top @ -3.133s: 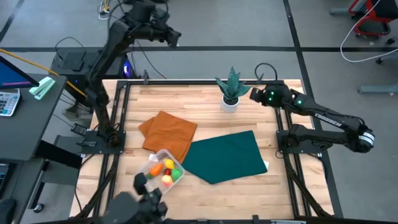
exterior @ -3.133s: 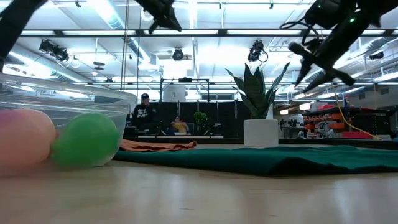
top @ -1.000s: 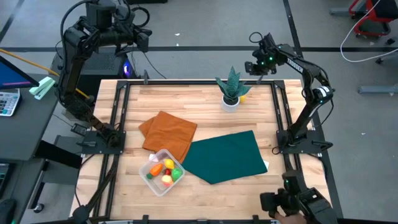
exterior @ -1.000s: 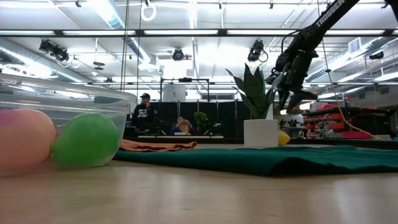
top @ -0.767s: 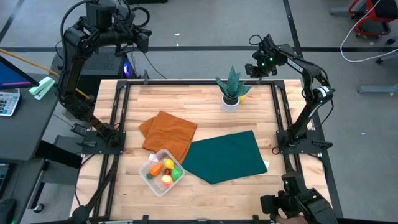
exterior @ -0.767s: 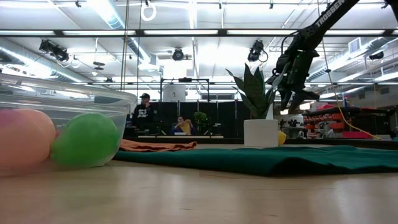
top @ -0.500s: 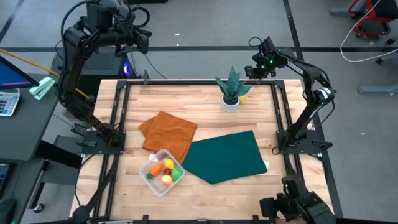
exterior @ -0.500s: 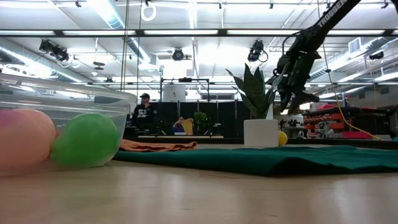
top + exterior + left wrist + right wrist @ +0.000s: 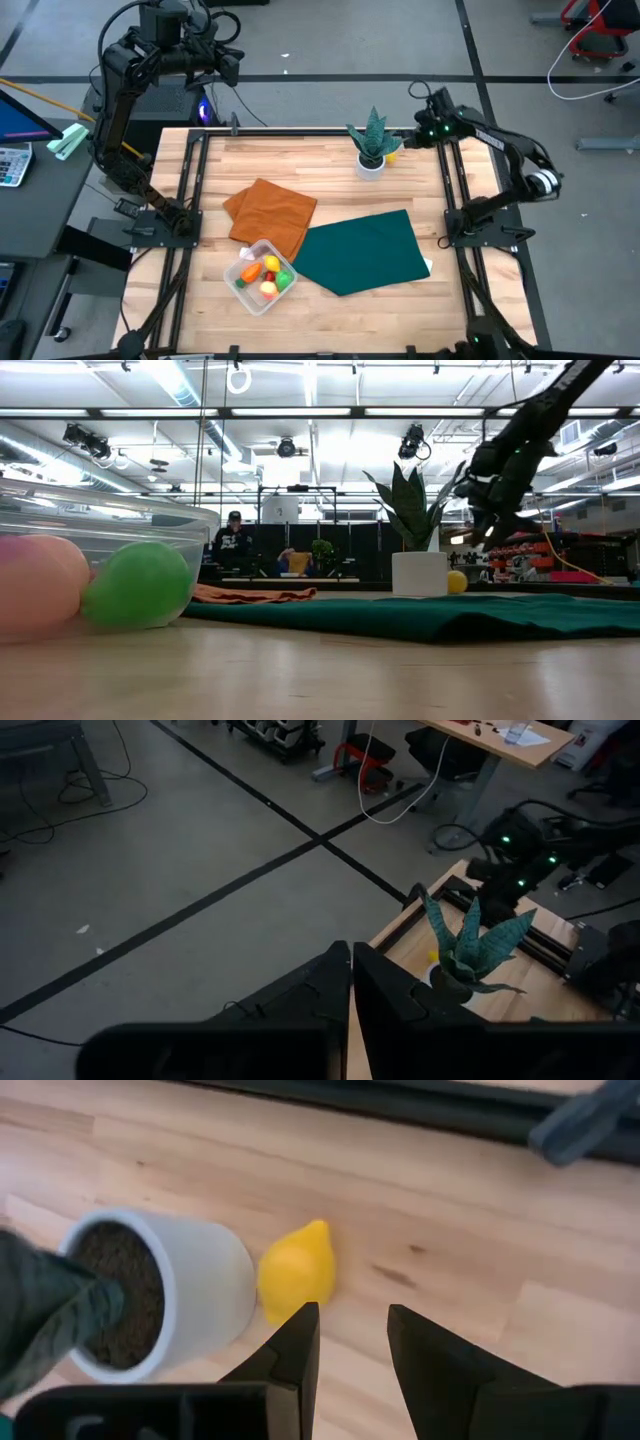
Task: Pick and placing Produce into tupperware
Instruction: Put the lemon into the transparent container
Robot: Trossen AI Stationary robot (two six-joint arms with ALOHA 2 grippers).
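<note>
The clear tupperware (image 9: pixel 261 275) stands near the table's front left with several produce pieces in it; a green one (image 9: pixel 140 584) and a peach one (image 9: pixel 38 588) show in the low view. A yellow lemon (image 9: pixel 296 1272) lies on the wood at the far right, right beside the white plant pot (image 9: pixel 160 1295). My right gripper (image 9: pixel 350 1342) hovers open above and just short of the lemon, slanting down, with nothing between its fingers. It is also in the high view (image 9: pixel 420 133). My left gripper (image 9: pixel 351 990) is shut and raised high beyond the table's far left corner (image 9: pixel 228 62).
The spiky green plant (image 9: pixel 372 140) rises over the pot, close to my right gripper. An orange cloth (image 9: pixel 270 212) and a green cloth (image 9: pixel 365 250) lie mid-table. Dark frame rails (image 9: pixel 450 190) run along the table's sides. Bare wood (image 9: pixel 300 160) stretches left of the pot.
My right gripper has come down and toward the table's near right, from beyond the far edge to above the far right corner, closer to the lemon. The lemon has come to lie beside the pot; the pot and the tupperware have stayed where they were.
</note>
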